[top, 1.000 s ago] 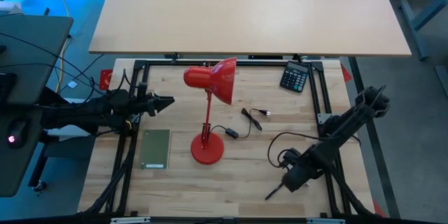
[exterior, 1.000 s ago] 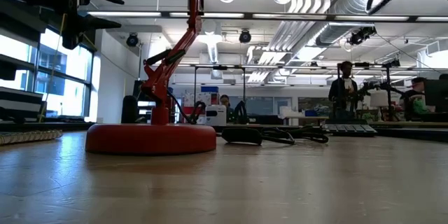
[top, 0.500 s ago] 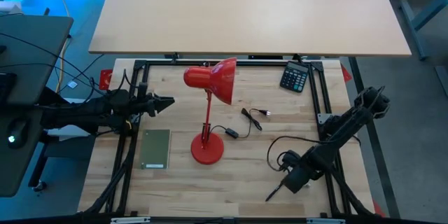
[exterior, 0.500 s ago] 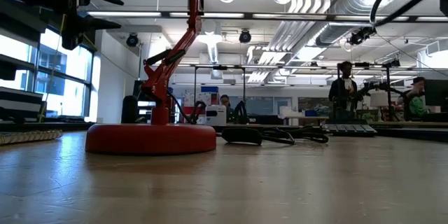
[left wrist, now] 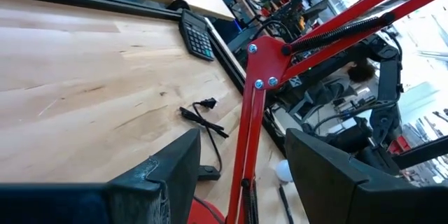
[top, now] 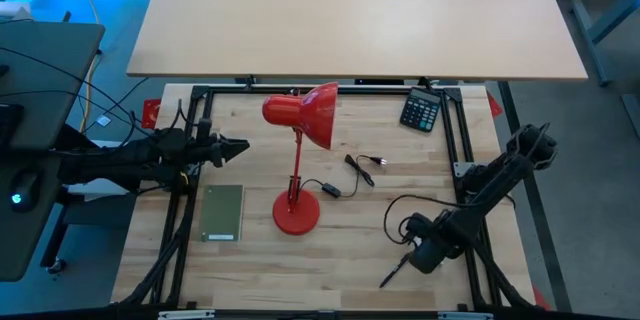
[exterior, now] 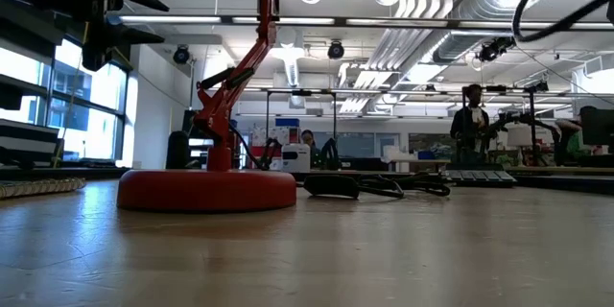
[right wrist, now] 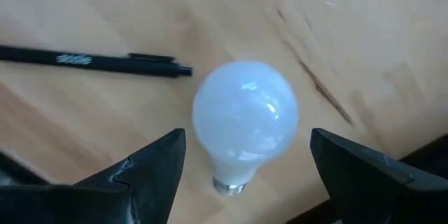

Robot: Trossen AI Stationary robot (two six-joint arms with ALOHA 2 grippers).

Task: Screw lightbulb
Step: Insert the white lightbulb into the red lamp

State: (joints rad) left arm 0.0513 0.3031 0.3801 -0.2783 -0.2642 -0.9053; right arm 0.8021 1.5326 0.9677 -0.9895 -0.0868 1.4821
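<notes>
The white lightbulb (right wrist: 245, 122) lies on its side on the wooden table, its metal base (right wrist: 229, 183) showing. My right gripper (right wrist: 246, 134) points down over it, open, with one finger on either side and clear of it. In the high view this gripper (top: 427, 253) hides the bulb. The red desk lamp stands mid-table on its round base (top: 296, 215), its shade (top: 305, 112) toward the far edge. My left gripper (top: 240, 147) waits open at the table's left, raised and pointing at the lamp's arm (left wrist: 255, 105); the lightbulb (left wrist: 283, 171) shows small beyond it.
A black pen (right wrist: 98, 61) lies close beside the bulb, also seen near the front edge (top: 393, 272). A calculator (top: 422, 110) sits at the far right, a green notebook (top: 222, 212) left of the lamp base, and the lamp's black cord and plug (top: 365, 168) lie mid-table.
My right gripper has sunk a little toward the bulb and rolled slightly about its own axis, staying open. The bulb, the pen and the lamp have kept their places.
</notes>
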